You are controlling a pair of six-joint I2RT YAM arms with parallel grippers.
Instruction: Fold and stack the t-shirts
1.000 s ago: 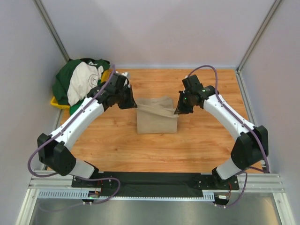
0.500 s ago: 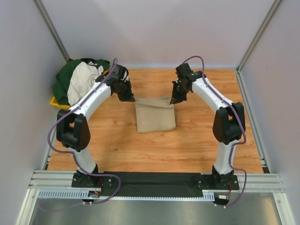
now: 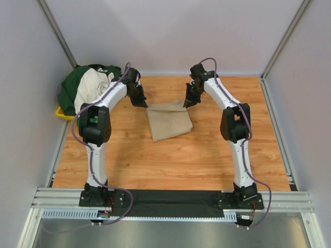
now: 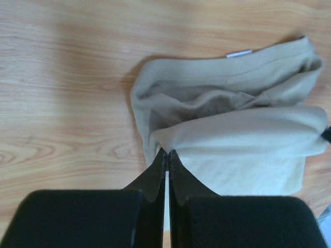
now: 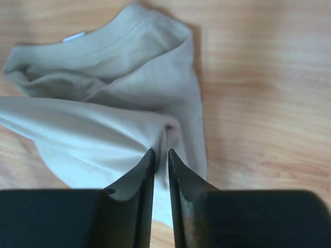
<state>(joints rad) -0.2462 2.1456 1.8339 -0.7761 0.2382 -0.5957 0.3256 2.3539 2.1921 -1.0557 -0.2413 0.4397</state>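
Left gripper [image 4: 166,151] pinches shut on an edge of the folded tan cloth t-shirt [image 4: 232,139]; right gripper [image 5: 161,151] has jaws a slit apart at its fold, grip unclear; the shirt lies toward the back of the wooden tabletop [image 3: 207,150]; grey walls [image 3: 155,36] around.

1 tan t-shirt [image 3: 168,123]; 1 dark green t-shirt [image 3: 69,89]; 1 cream t-shirt [image 3: 92,89]; 1 yellow tray [image 3: 62,114].
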